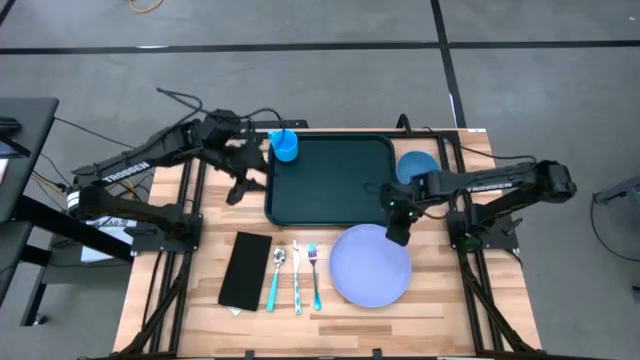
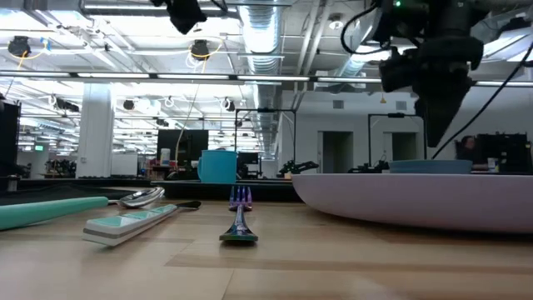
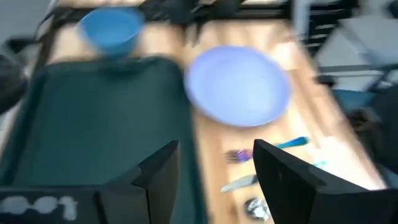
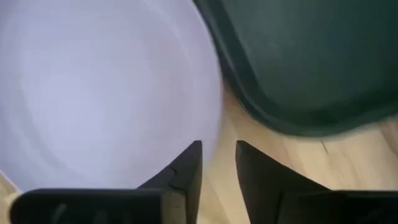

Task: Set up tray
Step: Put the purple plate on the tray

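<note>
Tray [image 1: 330, 180], right gripper [image 1: 397, 236] over plate rim [image 1: 345, 240]

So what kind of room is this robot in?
Probably a big workshop or lab. Bare ducts and strip lights hang overhead, and the wooden table holds a dark tray and plate for practice.

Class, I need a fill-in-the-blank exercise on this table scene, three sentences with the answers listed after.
1. The blue cup stands at a corner of the dark green ____.
2. The right tool hovers at the rim of the lavender ____.
3. Beside the black napkin lie a spoon, a knife and a ____.

Answers: tray; plate; fork
</note>
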Controlling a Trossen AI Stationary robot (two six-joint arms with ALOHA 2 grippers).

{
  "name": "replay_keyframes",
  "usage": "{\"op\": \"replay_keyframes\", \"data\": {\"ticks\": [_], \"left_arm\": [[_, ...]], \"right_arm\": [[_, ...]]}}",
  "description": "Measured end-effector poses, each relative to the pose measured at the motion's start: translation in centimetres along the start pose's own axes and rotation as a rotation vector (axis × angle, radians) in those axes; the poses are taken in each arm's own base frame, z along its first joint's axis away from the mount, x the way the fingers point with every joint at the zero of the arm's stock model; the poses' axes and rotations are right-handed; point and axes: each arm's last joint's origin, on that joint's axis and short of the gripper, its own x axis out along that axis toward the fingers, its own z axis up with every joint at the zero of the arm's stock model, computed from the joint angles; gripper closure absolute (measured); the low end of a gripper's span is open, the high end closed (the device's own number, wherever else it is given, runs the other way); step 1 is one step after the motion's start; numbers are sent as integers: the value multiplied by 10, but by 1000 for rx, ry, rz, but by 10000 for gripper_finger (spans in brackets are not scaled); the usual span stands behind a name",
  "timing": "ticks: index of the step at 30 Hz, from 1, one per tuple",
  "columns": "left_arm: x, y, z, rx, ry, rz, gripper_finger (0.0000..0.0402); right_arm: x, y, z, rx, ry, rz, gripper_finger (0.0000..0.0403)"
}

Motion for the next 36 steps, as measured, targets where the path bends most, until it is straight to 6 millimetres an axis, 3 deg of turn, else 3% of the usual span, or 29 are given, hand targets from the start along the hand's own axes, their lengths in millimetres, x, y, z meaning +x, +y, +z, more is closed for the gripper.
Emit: {"op": "replay_keyframes", "data": {"ticks": [7,11,15,20,30,36], "left_arm": [[27,-12,-36,167,-118,7,210],[37,-13,-56,158,-209,23,210],[44,-12,-72,122,-190,83,210],[45,-9,-72,60,-193,170,210],[50,-22,-72,64,-173,77,210],[52,-27,-71,76,-175,56,210]], "right_arm": [[-14,15,-1,-75,-146,59,290],[-18,19,-8,-73,-152,56,291],[-10,20,-14,-50,-119,43,288],[-1,18,-16,-3,-115,22,270],[7,14,-22,119,-89,5,208],[10,17,-26,147,-49,-9,194]]}}
